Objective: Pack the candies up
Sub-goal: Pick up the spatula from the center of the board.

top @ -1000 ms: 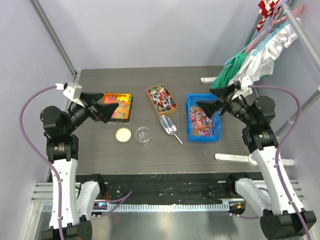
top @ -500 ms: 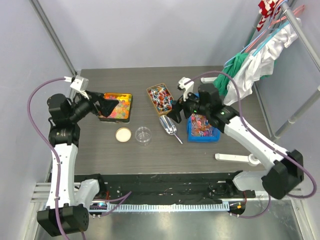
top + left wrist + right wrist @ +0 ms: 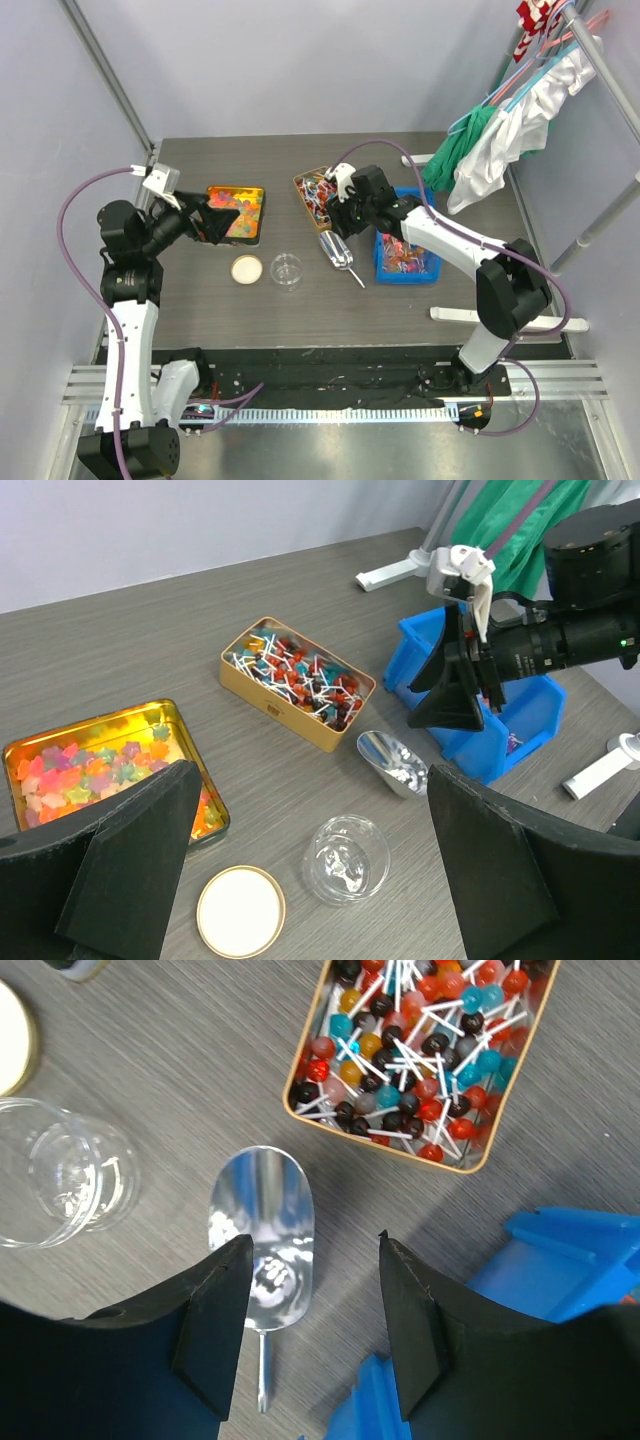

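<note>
The candies lie in three containers: star gummies in a gold tin (image 3: 236, 212) (image 3: 100, 770), lollipops in a second gold tin (image 3: 322, 196) (image 3: 298, 680) (image 3: 420, 1050), and wrapped sweets in a blue bin (image 3: 405, 250) (image 3: 480, 730) (image 3: 570, 1260). A metal scoop (image 3: 338, 255) (image 3: 395, 765) (image 3: 262, 1230) lies empty between the lollipop tin and the bin. An empty glass jar (image 3: 287, 270) (image 3: 346, 858) (image 3: 65, 1172) stands beside its lid (image 3: 246, 269) (image 3: 240, 912). My left gripper (image 3: 215, 218) (image 3: 312, 780) is open above the gummy tin. My right gripper (image 3: 343, 212) (image 3: 315, 1245) is open, hovering just above the scoop.
Clothes hang on a rack (image 3: 500, 120) at the back right. White stand feet lie at the right front (image 3: 500, 318) and the back (image 3: 415, 159) of the table. The table's near edge runs along the arm bases.
My right arm has swung left, from above the blue bin to above the scoop. My left arm has shifted slightly, staying over the gummy tin.
</note>
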You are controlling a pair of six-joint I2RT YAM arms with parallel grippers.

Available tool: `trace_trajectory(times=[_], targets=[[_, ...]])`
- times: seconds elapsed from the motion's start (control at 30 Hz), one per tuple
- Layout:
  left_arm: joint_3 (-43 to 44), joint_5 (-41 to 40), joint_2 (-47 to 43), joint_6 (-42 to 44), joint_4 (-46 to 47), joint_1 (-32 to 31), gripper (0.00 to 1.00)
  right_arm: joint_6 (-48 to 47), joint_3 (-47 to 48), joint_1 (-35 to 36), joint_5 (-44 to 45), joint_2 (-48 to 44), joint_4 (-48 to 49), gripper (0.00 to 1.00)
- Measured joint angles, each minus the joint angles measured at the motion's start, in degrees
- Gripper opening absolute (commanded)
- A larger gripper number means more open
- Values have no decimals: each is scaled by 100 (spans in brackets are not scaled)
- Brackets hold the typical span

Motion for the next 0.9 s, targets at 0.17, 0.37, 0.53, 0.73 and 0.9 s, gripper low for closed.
trace_trajectory(times=[0.17, 0.37, 0.53, 0.73, 0.9], targets=[[-24, 20, 0, -17, 28, -2, 100, -72, 127, 4, 201, 225, -177, 58], [-72, 42, 0, -35, 37, -2, 100, -210, 168, 31, 251, 605, -490, 52], [-85, 83, -7, -37, 48, -2, 100, -308, 199, 74, 326, 855, -664, 49], [-87, 103, -7, -37, 55, -2, 100, -378, 306, 116, 404, 1198, -807, 49], [-87, 109, -7, -37, 68, -2, 100, -446, 328, 197, 413, 1408, -920, 28]])
